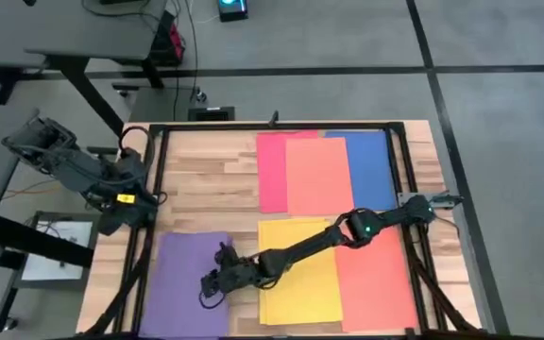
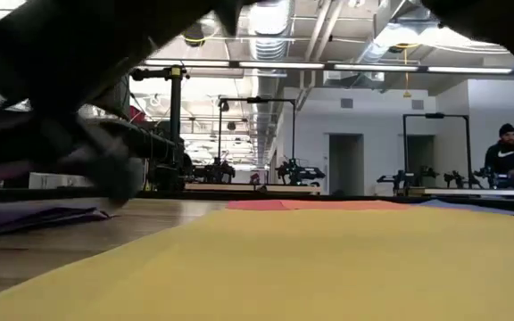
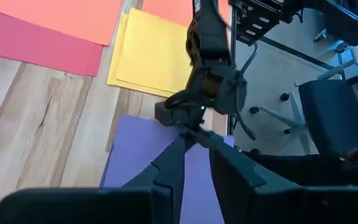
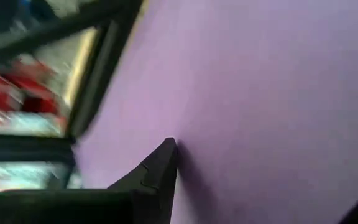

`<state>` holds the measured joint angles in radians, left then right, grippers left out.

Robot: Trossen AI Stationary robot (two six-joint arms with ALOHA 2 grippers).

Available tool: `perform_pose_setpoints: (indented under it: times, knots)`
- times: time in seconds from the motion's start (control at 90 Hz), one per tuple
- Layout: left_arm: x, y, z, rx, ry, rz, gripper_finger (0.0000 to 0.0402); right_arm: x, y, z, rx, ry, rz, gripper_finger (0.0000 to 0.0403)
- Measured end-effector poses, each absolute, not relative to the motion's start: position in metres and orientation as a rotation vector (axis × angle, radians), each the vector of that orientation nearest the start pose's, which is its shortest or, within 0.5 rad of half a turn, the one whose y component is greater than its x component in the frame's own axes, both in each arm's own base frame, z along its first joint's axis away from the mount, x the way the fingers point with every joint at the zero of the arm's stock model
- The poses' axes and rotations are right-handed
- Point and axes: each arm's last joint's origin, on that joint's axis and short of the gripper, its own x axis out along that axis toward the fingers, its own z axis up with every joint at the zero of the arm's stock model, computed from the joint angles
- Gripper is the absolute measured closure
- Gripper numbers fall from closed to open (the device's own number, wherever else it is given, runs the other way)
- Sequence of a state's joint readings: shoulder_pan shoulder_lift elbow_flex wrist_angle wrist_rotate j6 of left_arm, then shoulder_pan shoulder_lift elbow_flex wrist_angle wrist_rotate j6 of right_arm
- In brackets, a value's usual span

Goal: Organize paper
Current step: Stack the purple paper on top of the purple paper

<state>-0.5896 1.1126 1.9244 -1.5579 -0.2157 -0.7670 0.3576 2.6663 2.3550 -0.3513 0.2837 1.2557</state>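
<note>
Purple paper (image 1: 185, 281) | long axis near-to-far | right gripper (image 1: 208, 289) fingers spread, on it

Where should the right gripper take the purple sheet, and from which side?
Probably at the purple sheet's right long edge, coming from the right: it lies flat on the table, so only an edge gives purchase, and the right gripper hangs just over that edge.

You have the purple paper under the right claw (image 1: 213, 283). White printed sheet (image 1: 53, 247) lies well to its left, off the table. A person (image 2: 507, 156) shows far beyond it.
</note>
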Motion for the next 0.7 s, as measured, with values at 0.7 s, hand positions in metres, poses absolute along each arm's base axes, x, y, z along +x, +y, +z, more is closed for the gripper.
perform_pose_setpoints:
  times: [0.7]
  knots:
    - [0.086,-0.050,0.494,-0.458,0.781,-0.061,0.0343,0.549,0.204,0.156,1.296,0.344,-0.424,0.0306]
